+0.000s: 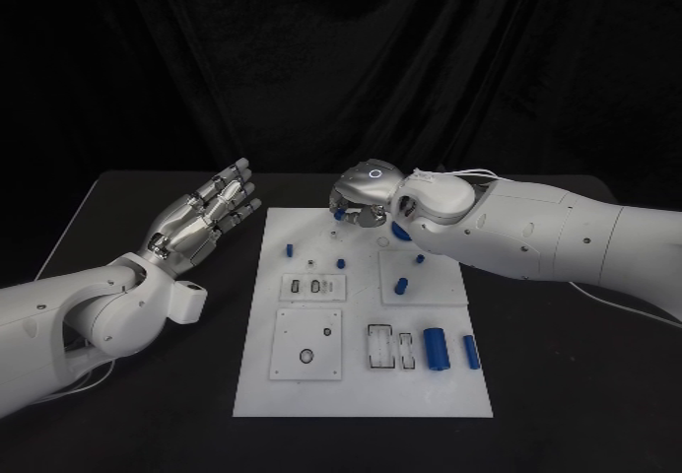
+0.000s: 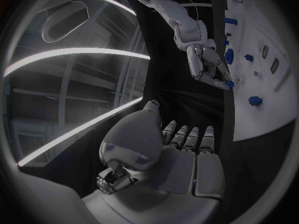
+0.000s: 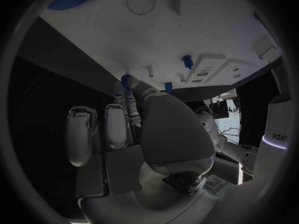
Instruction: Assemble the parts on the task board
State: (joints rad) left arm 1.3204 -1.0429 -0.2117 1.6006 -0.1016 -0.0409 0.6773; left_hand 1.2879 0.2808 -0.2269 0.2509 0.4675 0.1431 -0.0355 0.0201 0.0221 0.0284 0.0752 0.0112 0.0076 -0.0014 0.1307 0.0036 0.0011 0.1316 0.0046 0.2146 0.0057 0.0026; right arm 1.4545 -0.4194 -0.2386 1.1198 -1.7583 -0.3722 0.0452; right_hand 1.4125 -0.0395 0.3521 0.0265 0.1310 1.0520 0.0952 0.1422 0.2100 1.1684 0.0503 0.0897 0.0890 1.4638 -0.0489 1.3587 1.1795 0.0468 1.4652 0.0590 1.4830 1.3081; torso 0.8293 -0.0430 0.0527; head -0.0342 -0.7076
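At far edge, part (image 1: 340,210): small blue piece pinched in right hand (image 1: 364,197) fingertips, just over board (image 1: 370,394).
Risk: thin pinch; piece could twist or drop, missing its hole.
Left hand (image 1: 206,217): spread flat, empty, beside board.

The board (image 1: 367,394) is showing as smooth, matt white plastic, and the parts (image 1: 438,349) on it are looking like glossy blue plastic. The table (image 1: 569,394) is lying matt black. Both hands, left (image 1: 211,212) and right (image 1: 364,189), are gleaming like brushed silver metal, while the arms' (image 1: 569,236) shells are shining as smooth white plastic.
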